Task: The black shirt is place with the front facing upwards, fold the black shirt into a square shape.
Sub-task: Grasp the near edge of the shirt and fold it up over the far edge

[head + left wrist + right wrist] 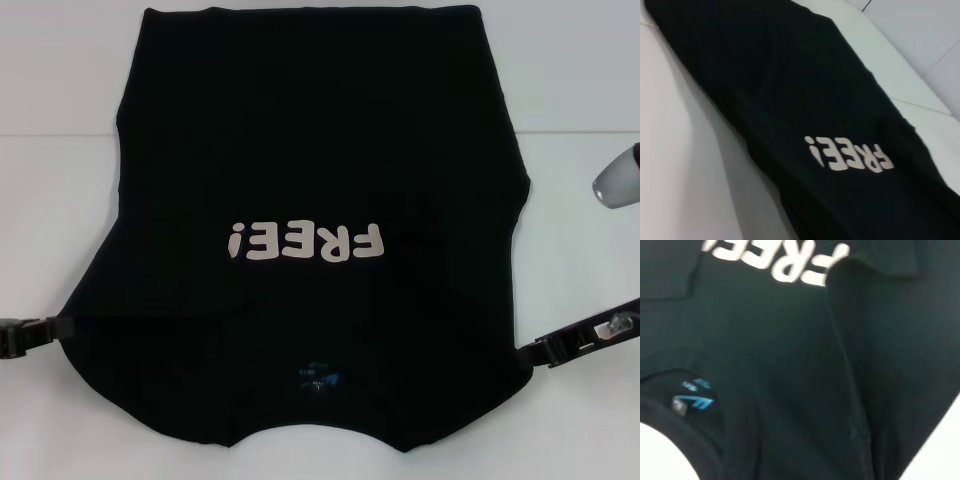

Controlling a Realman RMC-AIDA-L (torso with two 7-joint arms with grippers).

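Item: shirt [320, 150], black, one piece. Spread over the white counter [60, 100], near end held up by both pincers, front up, filling the middle of the head view. Collar end nearest the robot, hem at the far edge. Both sleeves appear folded inward over the body, so the outline narrows at the sides; a fold ridge shows on the robot's right half in the right wrist view [850, 365].

Lettering [305, 242]: cream "FREE!", upside down as seen from the head, roughly mid-cloth; also seen in the left wrist view [850, 157] and partly in the right wrist view [790, 262].

Neck label [315, 378]: small, blue, inside the collar near the cloth's near edge; shows in the right wrist view [695, 400].

Left pincer [62, 328]: low at the shirt's left edge near the shoulder, tips meeting the cloth; it is clenched on the fabric.

Right pincer [522, 350]: low at the shirt's right edge, opposite the left one, tips at the cloth; likewise clenched on the fabric.

Grey rounded part [620, 178]: over the counter at the right, apart from the shirt
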